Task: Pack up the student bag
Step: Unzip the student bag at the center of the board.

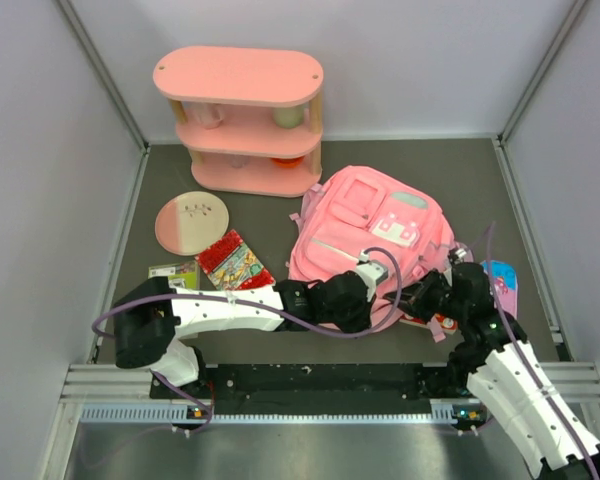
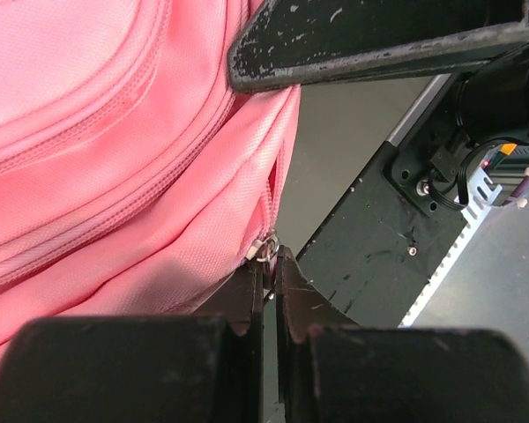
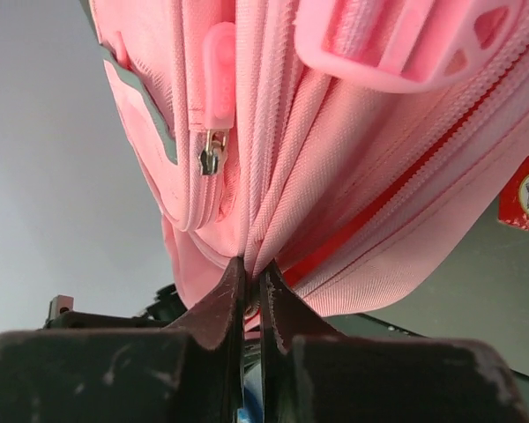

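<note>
The student bag (image 1: pixel 365 225), a soft pink backpack, lies flat right of the table's centre with its near edge toward the arms. My left gripper (image 1: pixel 372 280) is at that near edge. In the left wrist view it (image 2: pixel 269 264) is shut on a small metal zip pull (image 2: pixel 266 248) at the bag's corner (image 2: pixel 115 132). My right gripper (image 1: pixel 430 297) is at the bag's near right side. In the right wrist view it (image 3: pixel 254 269) is shut on a fold of the bag's fabric (image 3: pixel 273 176) beside a zip line showing red (image 3: pixel 361 231). A pocket's zip pull (image 3: pixel 213 159) hangs free.
A pink three-tier shelf (image 1: pixel 240 120) stands at the back. A round pink disc (image 1: pixel 190 222), a red packet (image 1: pixel 232 262) and a small green-yellow item (image 1: pixel 173 272) lie left of the bag. A blue-pink pencil case (image 1: pixel 502 282) lies at its right. Grey walls enclose the table.
</note>
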`<state>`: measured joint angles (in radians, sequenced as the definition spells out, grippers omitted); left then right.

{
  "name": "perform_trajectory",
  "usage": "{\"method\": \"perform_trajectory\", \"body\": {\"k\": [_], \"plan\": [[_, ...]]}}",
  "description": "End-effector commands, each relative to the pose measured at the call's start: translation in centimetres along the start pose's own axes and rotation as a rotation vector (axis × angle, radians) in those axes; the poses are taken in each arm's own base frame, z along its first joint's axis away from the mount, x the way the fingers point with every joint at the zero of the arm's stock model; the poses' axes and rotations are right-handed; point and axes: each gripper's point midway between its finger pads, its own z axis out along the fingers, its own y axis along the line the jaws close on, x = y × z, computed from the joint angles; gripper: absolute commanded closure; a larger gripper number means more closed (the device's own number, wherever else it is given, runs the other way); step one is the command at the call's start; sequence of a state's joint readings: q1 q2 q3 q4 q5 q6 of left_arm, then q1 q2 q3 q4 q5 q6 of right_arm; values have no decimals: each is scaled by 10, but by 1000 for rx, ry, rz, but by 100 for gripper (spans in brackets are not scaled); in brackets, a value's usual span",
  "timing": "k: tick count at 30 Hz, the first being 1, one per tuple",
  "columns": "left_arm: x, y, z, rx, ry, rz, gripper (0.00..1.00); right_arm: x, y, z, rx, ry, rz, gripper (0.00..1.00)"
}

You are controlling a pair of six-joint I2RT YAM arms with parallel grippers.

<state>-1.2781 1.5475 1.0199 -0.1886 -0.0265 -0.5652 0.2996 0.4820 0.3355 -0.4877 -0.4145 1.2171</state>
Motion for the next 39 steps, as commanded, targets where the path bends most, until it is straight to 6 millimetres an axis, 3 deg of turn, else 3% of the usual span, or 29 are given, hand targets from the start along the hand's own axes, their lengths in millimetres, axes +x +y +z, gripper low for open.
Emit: {"method": "perform_trajectory", "body": {"k": [1,2,3,5,7,9,10,11,13,17,21,27,30,33,37,39], "plan": [[-37,-17,-20,35,-115,39,100,-34,16,-9,37,-168,-172,100],[-42,-8,-28,-10,-145,40,100,-47,23,-14,64,-231,-202,100],[-29,5,-32,-56,-113,47,100,-54,23,-15,94,-253,-219,100],[-28,21,-48,-111,-135,67,100,-61,29,-17,110,-262,-260,100],[-8,42,-56,-166,-91,79,100,-70,28,-12,134,-242,-281,100],[-6,55,-73,-201,-114,85,100,-81,35,-14,130,-250,-285,100],[11,73,-77,-250,-77,85,100,-86,37,-17,131,-263,-310,100],[21,95,-96,-299,-99,52,100,-98,41,-28,134,-302,-319,100],[37,118,-101,-339,-83,13,100,-103,42,-34,132,-318,-342,100],[35,130,-117,-338,-146,-28,100,-89,33,-35,137,-265,-354,100],[32,121,-117,-287,-155,-11,100,-78,18,-38,157,-241,-363,100],[37,57,-107,-33,-85,15,100,-83,11,-37,229,-198,-442,100],[42,38,-105,-1,-75,29,100,-90,15,-33,246,-178,-483,100],[44,26,-102,14,-67,43,100,-102,25,-25,246,-180,-515,100],[45,25,-90,-10,-52,36,100,-110,39,-8,230,-141,-516,100],[40,36,-86,-85,-77,21,100,-111,42,-6,229,-138,-496,84]]}}
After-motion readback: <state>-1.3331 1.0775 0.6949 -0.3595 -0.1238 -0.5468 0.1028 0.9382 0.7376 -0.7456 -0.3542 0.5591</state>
